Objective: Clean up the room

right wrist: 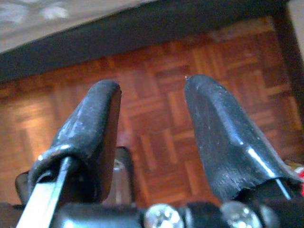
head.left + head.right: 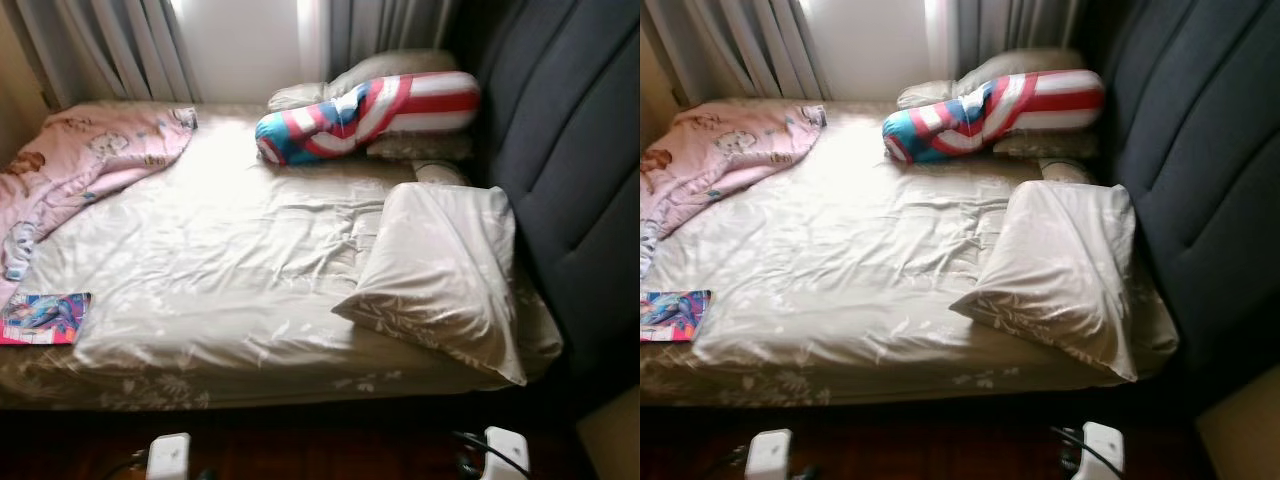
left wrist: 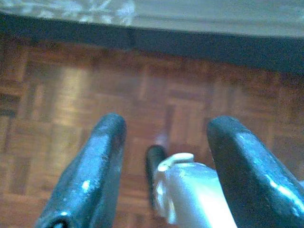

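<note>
Pink blanket (image 2: 80,160) looked slippery, and both grippers (image 3: 164,142) (image 1: 152,111) hung apart, empty, so a shallow pinch could've dropped it.

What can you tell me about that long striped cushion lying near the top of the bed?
The striped bolster is a long, soft-looking fabric roll, red and white stripes along one end and blue with white patches toward the other. It lies on its side across the head of the bed, slightly bent, resting on beige pillows behind and under it, close to the dark padded headboard. Nothing grips it.
</note>
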Controlling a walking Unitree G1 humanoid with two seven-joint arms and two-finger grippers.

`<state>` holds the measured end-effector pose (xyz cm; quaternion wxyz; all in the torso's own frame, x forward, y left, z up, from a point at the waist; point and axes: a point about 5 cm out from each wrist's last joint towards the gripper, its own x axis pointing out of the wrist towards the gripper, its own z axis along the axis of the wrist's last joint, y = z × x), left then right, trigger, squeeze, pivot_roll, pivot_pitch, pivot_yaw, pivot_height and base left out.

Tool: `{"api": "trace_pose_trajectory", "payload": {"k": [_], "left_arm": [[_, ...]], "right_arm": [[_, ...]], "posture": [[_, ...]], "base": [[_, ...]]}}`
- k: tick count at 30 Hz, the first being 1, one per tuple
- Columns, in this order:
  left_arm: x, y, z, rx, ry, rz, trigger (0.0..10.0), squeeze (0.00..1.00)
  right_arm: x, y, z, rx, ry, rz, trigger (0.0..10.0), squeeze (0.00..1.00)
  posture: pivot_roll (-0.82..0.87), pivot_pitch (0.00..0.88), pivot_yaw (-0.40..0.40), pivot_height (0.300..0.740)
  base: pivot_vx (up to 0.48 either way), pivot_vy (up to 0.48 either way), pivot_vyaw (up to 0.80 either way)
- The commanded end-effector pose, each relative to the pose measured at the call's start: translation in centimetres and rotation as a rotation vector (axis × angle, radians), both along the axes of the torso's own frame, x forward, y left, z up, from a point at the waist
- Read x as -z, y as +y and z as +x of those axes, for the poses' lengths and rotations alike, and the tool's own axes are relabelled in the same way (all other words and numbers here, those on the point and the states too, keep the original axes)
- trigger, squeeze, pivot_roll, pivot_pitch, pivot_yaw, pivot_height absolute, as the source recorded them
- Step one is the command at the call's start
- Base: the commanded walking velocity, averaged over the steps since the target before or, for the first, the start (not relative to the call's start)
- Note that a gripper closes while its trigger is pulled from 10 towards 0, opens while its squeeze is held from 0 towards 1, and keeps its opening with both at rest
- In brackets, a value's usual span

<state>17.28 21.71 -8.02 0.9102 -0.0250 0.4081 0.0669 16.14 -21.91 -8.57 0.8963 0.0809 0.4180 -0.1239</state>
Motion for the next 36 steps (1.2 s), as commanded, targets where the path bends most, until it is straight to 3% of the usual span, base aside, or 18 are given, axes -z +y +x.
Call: {"api": "trace_pose_trajectory", "payload": {"k": [1,13,36], "left_arm": [[0.3,0.4,-0.8,0.007,0.034,0.013,10.0,0.0],[0.0,1.2,-0.6,0.009,0.031,0.028,10.0,0.0],[0.6,1.2,-1.9,-0.007,0.074,0.017,10.0,0.0]], "right_arm": [[-0.3,0.3,0.7,0.012,-0.026,0.01,10.0,0.0],[-0.2,1.0,0.8,0.02,-0.03,0.031,10.0,0.0],[-0.2,0.8,0.8,0.021,-0.026,0.028,10.0,0.0]], "posture": [[0.07,0.0,-0.032,0.72],[0.06,0.0,-0.008,0.72],[0.06,0.0,-0.017,0.72]], "base": [[0.0,-0.304,0.0],[0.0,-0.301,0.0],[0.0,0.0,0.0]]}}
